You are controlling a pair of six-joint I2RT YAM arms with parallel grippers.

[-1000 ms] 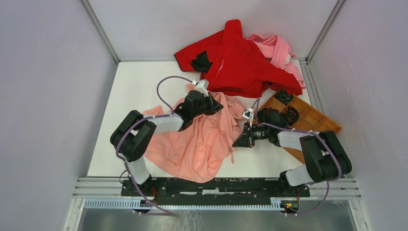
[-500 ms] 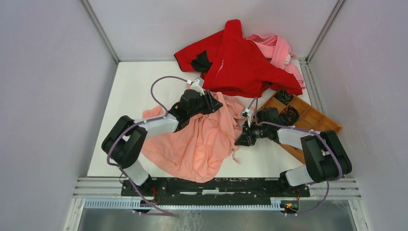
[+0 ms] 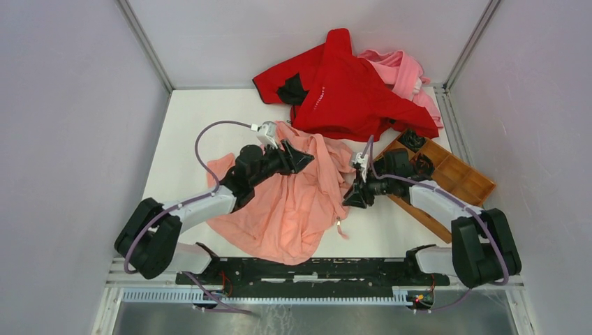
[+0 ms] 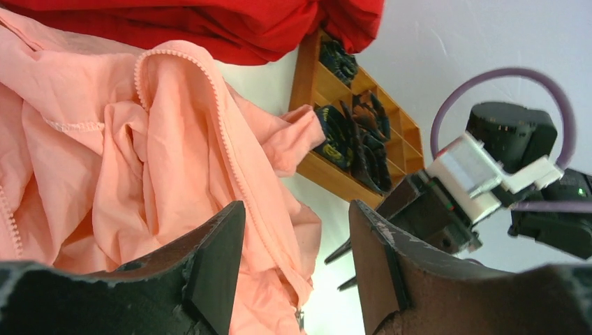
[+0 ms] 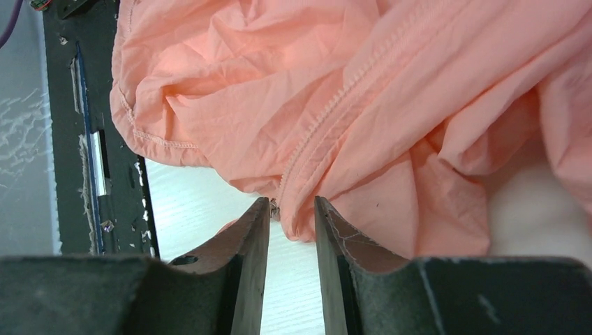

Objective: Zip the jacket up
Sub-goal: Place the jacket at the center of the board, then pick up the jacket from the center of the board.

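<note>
Left pincer (image 3: 307,162) reached farther out and gapes above the jacket (image 3: 293,209) on the bench (image 3: 188,139); right pincer (image 5: 290,204), narrowly apart, sits nearer the zipper end (image 5: 278,202), just ahead, teeth running away.

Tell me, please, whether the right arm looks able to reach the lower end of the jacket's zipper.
Probably yes. The right gripper sits at the hem of the jacket, jaws slightly apart, the zipper's lower end just off its fingertips and nothing between. The left gripper hovers farther up, clear of it.
</note>
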